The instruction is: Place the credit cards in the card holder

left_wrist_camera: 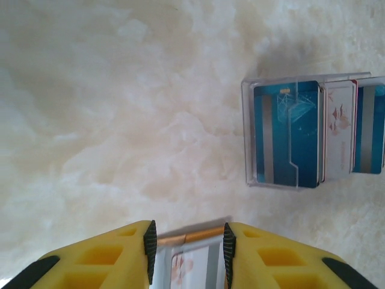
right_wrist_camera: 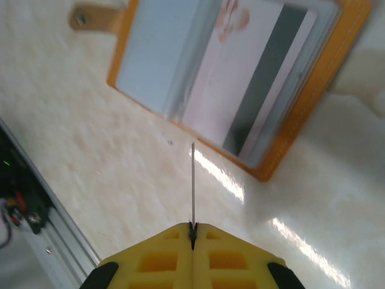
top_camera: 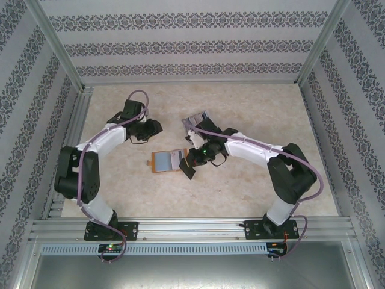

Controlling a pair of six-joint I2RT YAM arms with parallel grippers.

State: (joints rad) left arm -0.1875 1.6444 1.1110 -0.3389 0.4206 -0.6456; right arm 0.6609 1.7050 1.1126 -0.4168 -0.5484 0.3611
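Orange-brown card holder (top_camera: 155, 162) lies open and flat on the cream tabletop (top_camera: 252, 114), mid-table between the two arms. Top view gives the layout: right jaws just beside the holder's right edge, left jaws near its far side and apart from it, clear card case (top_camera: 195, 117) farther back. What the right jaws hold is too small to tell there. The right wrist view settles it: right jaws closed on a thin card (right_wrist_camera: 192, 180), seen edge-on and upright over the tabletop, just short of the card holder (right_wrist_camera: 308, 90). Its clear sleeve already has a white-pink card (right_wrist_camera: 252, 78) with a dark stripe, and its snap tab (right_wrist_camera: 90, 18) is at upper left. Left wrist view adds case detail: blue cards (left_wrist_camera: 289, 132) and a pale pink-printed card (left_wrist_camera: 338, 129) stand side by side in the clear card case (left_wrist_camera: 249, 132). Left jaws stand apart, gripping nothing, with the holder's orange edge (left_wrist_camera: 192, 235) seen through the gap.
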